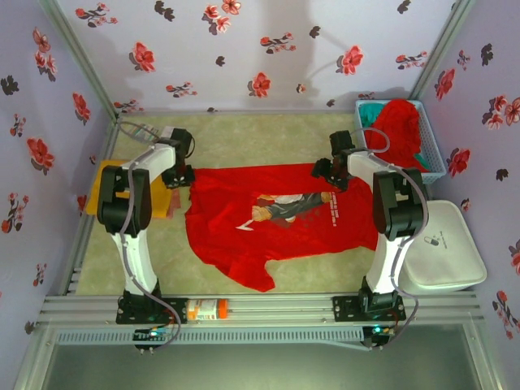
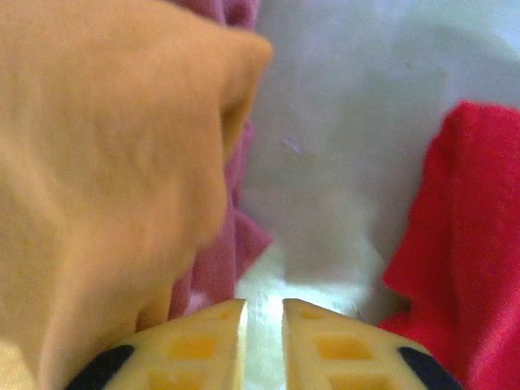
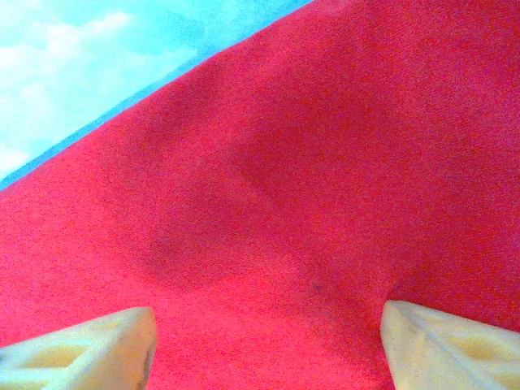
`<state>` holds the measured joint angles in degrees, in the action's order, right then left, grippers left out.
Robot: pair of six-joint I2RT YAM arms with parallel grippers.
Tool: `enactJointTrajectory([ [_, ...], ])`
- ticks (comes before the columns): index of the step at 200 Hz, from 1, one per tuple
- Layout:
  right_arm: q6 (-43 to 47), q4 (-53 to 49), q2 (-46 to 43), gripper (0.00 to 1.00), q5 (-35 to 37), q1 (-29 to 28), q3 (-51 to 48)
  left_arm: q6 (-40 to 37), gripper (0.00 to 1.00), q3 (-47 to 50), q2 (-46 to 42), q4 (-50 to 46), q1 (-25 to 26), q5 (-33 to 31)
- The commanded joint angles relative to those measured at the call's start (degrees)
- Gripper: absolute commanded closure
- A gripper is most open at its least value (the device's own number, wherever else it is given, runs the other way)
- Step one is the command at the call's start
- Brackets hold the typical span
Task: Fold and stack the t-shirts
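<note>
Red cloth — a printed t-shirt [image 1: 276, 215] — lies spread flat on the table [image 1: 309, 272] between the arms. Overhead its chest print is plain; the wrist camera shows the right gripper [image 3: 268, 325] gaping wide over it, empty. The left gripper [image 2: 263, 309], nearly pinched together and holding nothing, sits beside an orange-yellow shirt [image 2: 97, 162].

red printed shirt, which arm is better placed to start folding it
Probably right. The right hand is open directly over the red shirt; the left hand is almost shut, off its edge beside the orange shirt.
</note>
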<state>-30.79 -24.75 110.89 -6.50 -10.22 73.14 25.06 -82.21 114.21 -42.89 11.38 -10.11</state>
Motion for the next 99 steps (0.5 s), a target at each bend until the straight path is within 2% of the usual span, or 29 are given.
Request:
enactJointTrajectory([
  [1, 1.94, -1.7, -4.34, 0.26, -1.93, -0.1, -0.98, 0.01, 0.75, 2.06, -7.31, -1.01, 0.32, 3.79],
  [23, 3.41, -2.09, -7.28, 0.25, -1.97, -1.47, -2.14, 1.67, 0.66, 7.97, -13.18, 0.76, 0.56, 8.49],
  [59, 5.55, -1.95, -11.02, 0.21, 0.0, -4.63, -5.59, 5.26, 0.57, 20.8, -23.35, 2.68, 0.93, 10.55],
  [99, 5.09, 0.92, -10.84, 0.2, -1.09, -7.5, -8.85, 6.38, 0.56, 30.31, -26.96, 5.95, 1.56, 12.62],
])
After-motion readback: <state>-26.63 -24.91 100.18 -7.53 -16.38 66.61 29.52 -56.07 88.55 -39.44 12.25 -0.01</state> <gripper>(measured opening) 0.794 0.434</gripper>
